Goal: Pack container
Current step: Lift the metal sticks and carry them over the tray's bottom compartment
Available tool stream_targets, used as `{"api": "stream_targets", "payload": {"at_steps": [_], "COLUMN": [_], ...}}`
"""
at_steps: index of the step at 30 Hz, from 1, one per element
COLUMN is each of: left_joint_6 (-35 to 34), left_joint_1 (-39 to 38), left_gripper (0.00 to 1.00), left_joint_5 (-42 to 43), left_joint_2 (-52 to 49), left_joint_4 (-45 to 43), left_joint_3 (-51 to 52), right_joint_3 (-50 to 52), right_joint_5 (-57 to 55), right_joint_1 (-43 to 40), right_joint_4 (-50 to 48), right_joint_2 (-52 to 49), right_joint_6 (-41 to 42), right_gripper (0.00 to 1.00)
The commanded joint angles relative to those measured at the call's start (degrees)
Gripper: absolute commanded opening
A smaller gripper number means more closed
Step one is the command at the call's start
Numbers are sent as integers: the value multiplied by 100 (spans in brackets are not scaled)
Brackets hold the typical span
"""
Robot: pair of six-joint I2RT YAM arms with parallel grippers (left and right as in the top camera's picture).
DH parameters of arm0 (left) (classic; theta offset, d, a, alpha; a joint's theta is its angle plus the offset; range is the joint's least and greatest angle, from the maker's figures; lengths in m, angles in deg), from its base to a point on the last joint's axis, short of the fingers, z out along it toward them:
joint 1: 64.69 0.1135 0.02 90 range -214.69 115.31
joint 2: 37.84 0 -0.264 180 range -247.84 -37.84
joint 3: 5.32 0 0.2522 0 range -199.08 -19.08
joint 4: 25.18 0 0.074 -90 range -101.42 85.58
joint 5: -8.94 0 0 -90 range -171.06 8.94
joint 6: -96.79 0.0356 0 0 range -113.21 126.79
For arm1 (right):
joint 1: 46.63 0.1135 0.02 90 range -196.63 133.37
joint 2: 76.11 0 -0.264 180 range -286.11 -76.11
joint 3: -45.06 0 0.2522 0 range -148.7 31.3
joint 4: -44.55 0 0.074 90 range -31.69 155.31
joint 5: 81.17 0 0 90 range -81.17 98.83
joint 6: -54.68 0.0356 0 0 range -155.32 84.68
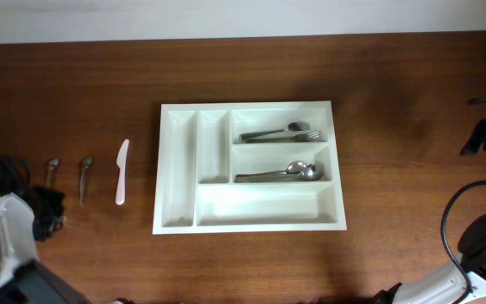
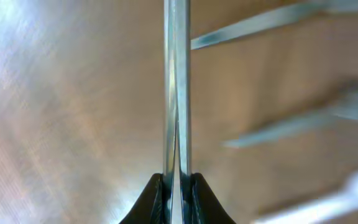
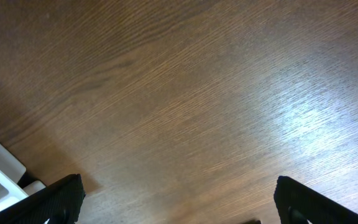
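Nearest, at the bottom edge of the left wrist view: left gripper [image 2: 179,202] drawn narrow, pinched on a thin metal handle [image 2: 176,93], long axis straight up the frame and away from the jaws; kind of utensil not readable edge-on. Just beyond, to its right, three blurred handles [image 2: 278,129] slanting across the wood, apart from the held piece. At the bottom of the right wrist view: right gripper [image 3: 179,208] spread wide, holding nothing, with bare table [image 3: 197,93] ahead and a white tray corner at the lower left. Farther out, from overhead: two teaspoons [image 1: 84,177] and a white plastic knife [image 1: 122,171] loose at left of centre, all lengthwise top-to-bottom in the frame, the knife nearest the cutlery tray [image 1: 177,169] but not touching it. Inside the tray, forks [image 1: 281,133] in the upper right compartment, spoons [image 1: 281,174] in the one below; two tall left compartments and the wide bottom one bare. Judged from this: packing partly done, loose pieces far nearer the left arm in the lower left corner than the right arm in the lower right. Key relation for the coming move: tray to the right of the loose cutlery, tall compartments parallel to its long axis, so probably a rightward carry with little turning.
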Motion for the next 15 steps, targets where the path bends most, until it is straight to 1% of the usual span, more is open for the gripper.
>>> {"api": "stream_targets", "payload": {"at_steps": [1,4,7,11,15], "left_joint_6": [964,1399,1515,1545,2159], "left_joint_1": [-498,-1095,-1827,-2907,-3930], "left_gripper": [2,2,2,3,4], "left_joint_5": [702,1134,1379,1377,1373], "left_joint_2": [540,844,1084,1281,1296], "left_joint_4": [20,20,20,13,61], "left_joint_3": [-420,-669,-844,-885,-883], "right_joint_3": [17,17,17,17,17], "right_joint_5": [35,35,35,35,35], "right_joint_1": [-28,-28,-28,-28,-28], "right_joint_4": [-9,-9,-9,-9,-9], "right_joint_2": [92,92,92,92,92], "right_joint_6": [63,63,63,63,63], "right_gripper": [99,99,99,99,99]}}
